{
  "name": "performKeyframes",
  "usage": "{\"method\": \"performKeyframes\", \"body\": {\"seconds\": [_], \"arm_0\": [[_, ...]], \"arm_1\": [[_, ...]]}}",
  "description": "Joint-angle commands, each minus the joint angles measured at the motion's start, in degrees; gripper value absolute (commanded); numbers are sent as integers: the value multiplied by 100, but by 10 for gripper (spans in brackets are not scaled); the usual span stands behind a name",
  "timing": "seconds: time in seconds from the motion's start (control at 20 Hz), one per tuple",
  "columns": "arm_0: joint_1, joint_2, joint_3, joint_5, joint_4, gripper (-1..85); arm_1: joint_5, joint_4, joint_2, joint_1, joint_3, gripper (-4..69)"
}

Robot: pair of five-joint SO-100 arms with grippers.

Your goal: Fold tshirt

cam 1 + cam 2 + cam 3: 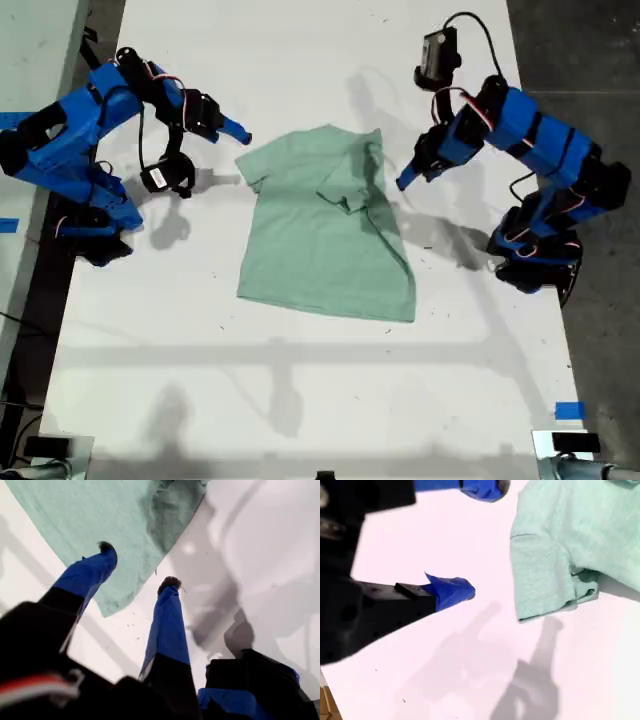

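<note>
The pale mint-green tshirt point(320, 240) lies flat in the middle of the white table point(300, 400). Its sleeve on the exterior view's right is folded inward over the chest. My first gripper point(405, 182) is open beside that folded edge. In the first wrist view one of the first gripper's point(138, 565) fingers point(95, 570) shows over the tshirt's point(90, 515) border and the other over bare table. My second gripper point(240, 135) is open on the exterior view's left, just off the other sleeve. The second gripper point(472, 539) holds nothing and stands apart from the tshirt point(560, 545).
The arms' bases stand at the table's side edges in the exterior view, one on the left point(95, 225) and one on the right point(535, 255). Dark floor point(600, 60) lies beyond the right edge. A blue tape mark point(570, 410) sits near the front right corner.
</note>
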Motion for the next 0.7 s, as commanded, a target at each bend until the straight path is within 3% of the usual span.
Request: {"method": "performKeyframes", "body": {"seconds": [0.0, 0.25, 0.5, 0.65], "arm_0": [[-202, -668, -114, 114, -519, 282], [-387, -2522, -633, 123, -1002, 289], [-325, -4518, -2021, 167, -483, 279], [-246, -5414, -3023, 422, 0, 1]], "arm_1": [[105, -211, 448, -79, 97, 201], [264, -237, 765, -246, 360, 190], [413, -343, 1433, -325, 835, 184], [501, -475, 1907, -316, 1327, 176]]}}
